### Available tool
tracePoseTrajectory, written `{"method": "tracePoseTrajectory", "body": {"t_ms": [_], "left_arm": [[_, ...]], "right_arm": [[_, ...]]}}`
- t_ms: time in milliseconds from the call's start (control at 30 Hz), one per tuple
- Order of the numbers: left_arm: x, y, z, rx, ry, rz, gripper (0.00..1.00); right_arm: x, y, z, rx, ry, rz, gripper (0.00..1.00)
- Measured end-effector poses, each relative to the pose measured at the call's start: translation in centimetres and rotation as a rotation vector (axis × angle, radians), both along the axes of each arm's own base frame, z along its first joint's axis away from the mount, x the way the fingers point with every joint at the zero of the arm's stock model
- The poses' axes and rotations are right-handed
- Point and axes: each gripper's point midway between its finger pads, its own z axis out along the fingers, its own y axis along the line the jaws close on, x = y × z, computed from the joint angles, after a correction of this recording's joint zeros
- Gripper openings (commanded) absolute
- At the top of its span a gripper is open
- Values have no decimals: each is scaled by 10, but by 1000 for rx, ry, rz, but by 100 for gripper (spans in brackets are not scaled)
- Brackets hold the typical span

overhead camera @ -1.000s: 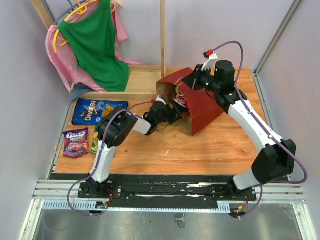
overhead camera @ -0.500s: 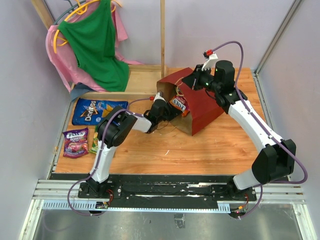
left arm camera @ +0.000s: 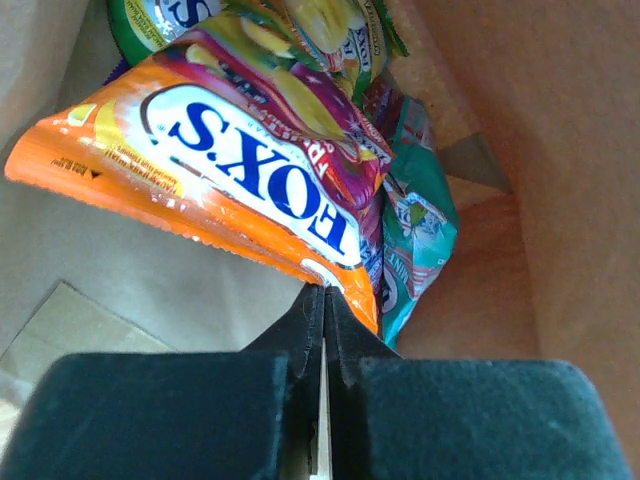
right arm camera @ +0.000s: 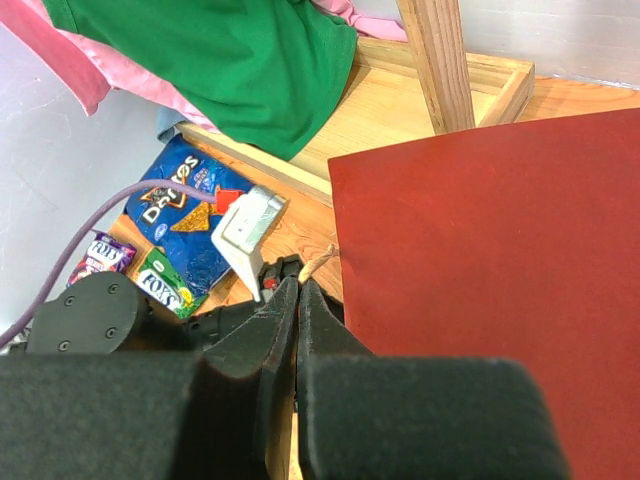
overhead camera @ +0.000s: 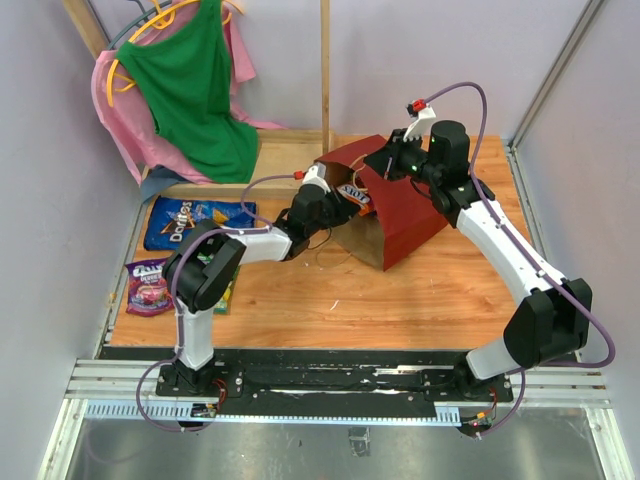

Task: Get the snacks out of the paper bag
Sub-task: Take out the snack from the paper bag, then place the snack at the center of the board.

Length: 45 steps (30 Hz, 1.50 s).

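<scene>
One orange packet (left arm camera: 230,190) corner-clamped in left jaws, lying ahead inside paper bag (overhead camera: 410,215); right jaws pinching its cord handle (right arm camera: 320,262).

A warm orange-brown wooden tabletop (overhead camera: 420,290) with a visible plank grain fills the middle of the overhead view, closed in by plain pale lilac-grey walls at the back (overhead camera: 400,50), left (overhead camera: 50,200) and right (overhead camera: 590,150). At the far side stands a light pine clothes rack: a slim upright post (overhead camera: 325,70) rises from a low rectangular base frame (overhead camera: 285,165). A green sleeveless top (overhead camera: 190,90) hangs from a yellow hanger (overhead camera: 165,20) over a pink garment (overhead camera: 125,125). A silver aluminium strut (overhead camera: 560,65) slants up the right corner. Along the near edge run a black strip (overhead camera: 400,355) and a ribbed aluminium rail (overhead camera: 340,395), with a dull grey metal sheet (overhead camera: 330,445) below. The light is soft and even.
</scene>
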Motion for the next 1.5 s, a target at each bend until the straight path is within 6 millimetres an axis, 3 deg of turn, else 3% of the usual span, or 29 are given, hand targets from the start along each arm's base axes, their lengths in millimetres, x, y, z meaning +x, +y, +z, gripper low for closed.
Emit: {"method": "tracePoseTrajectory", "body": {"t_ms": [300,633,767,900,1033,1167,1300,1500], "left_arm": [[-18,11,20,46,-42,-31,1],[-70,21,108,25,-200,-140,0],[-95,33,122,38,-234,-191,1],[-123,53,103,87,-206,-222,1],[-150,84,62,158,-119,-198,1],[-167,113,34,178,-48,-150,0],[-169,144,21,134,1,-60,1],[-170,172,-12,147,121,49,0]], "right_arm": [[0,0,0,1,-1,0,1],[-1,-5,8,-5,-26,-21,1],[-3,-6,14,-5,-43,-24,1],[-3,-7,14,-10,-47,-27,1],[-3,-7,14,-10,-46,-27,1],[-3,-7,14,-10,-46,-26,1],[-3,-7,14,-9,-46,-25,1],[-4,-6,14,-1,-39,-19,1]]}}
